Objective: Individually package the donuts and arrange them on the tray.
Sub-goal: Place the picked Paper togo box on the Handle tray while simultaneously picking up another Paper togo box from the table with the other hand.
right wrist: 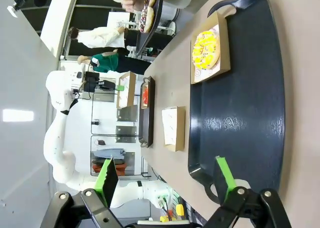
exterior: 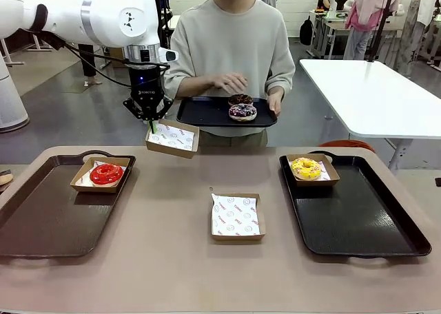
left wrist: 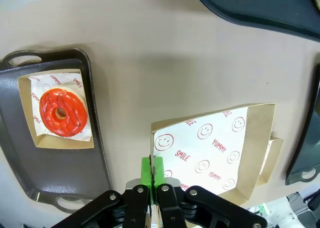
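My left gripper [exterior: 150, 124] is shut on the near rim of an empty paper-lined cardboard box [exterior: 172, 138], held in the air over the table's far left; in the left wrist view the left gripper [left wrist: 151, 170] pinches the box [left wrist: 215, 150] at its edge. A red donut [exterior: 106, 173] [left wrist: 62, 113] lies boxed on the left tray [exterior: 41, 217]. A yellow donut [exterior: 306, 168] [right wrist: 206, 49] lies boxed on the right tray [exterior: 358, 217]. The person holds a black tray [exterior: 200, 111] carrying a chocolate donut [exterior: 240, 99] and a purple sprinkled donut [exterior: 242, 111]. My right gripper [right wrist: 167, 175] is open off to the right of the right tray [right wrist: 240, 103].
Another empty lined box [exterior: 237, 216] [right wrist: 174, 128] sits mid-table between the two trays. The person stands at the far edge, one hand on the black tray, the other reaching over the donuts. A white table [exterior: 372, 93] stands behind at the right.
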`<state>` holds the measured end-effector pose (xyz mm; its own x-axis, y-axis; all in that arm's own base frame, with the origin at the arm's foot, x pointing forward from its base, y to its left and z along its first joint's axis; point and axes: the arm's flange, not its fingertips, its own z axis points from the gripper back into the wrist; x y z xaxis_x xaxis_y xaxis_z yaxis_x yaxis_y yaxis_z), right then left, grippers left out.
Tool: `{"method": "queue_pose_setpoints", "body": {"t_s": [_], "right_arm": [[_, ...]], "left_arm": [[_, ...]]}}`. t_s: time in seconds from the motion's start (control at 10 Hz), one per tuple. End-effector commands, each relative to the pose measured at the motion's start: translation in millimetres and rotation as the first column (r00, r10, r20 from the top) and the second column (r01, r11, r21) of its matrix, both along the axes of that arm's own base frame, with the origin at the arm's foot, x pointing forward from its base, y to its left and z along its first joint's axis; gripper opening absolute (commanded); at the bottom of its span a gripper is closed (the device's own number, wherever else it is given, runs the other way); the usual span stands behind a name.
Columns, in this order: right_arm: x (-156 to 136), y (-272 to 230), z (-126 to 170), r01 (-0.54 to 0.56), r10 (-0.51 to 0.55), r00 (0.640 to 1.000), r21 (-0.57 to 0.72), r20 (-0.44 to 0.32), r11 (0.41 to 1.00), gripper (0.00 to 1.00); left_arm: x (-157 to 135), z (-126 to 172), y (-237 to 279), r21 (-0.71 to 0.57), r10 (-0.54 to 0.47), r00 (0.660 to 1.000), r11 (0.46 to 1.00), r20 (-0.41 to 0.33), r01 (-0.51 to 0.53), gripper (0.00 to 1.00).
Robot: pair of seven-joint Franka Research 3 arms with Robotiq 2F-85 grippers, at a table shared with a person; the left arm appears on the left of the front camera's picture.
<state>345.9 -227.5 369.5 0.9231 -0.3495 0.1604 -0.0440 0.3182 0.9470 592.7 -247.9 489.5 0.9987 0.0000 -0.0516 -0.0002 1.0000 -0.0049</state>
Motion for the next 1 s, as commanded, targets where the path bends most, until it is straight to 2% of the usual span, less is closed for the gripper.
{"method": "queue_pose_setpoints", "body": {"t_s": [0.0,0.1,0.9], "right_arm": [[7.5,-0.9,1.7,-0.050,0.051,0.998,-0.026,0.032,0.998,1.00],[0.0,0.0,0.0,0.000,0.000,1.000,0.000,0.000,1.000,1.00],[0.0,0.0,0.0,0.000,0.000,1.000,0.000,0.000,1.000,1.00]], "left_arm": [[-3.2,0.5,-0.4,0.000,-0.002,1.000,1.000,0.000,0.002,0.00],[-3.2,0.5,-0.4,0.000,-0.002,1.000,1.000,0.000,0.002,0.00],[-3.2,0.5,-0.4,0.000,-0.002,1.000,1.000,0.000,0.002,0.00]]}}
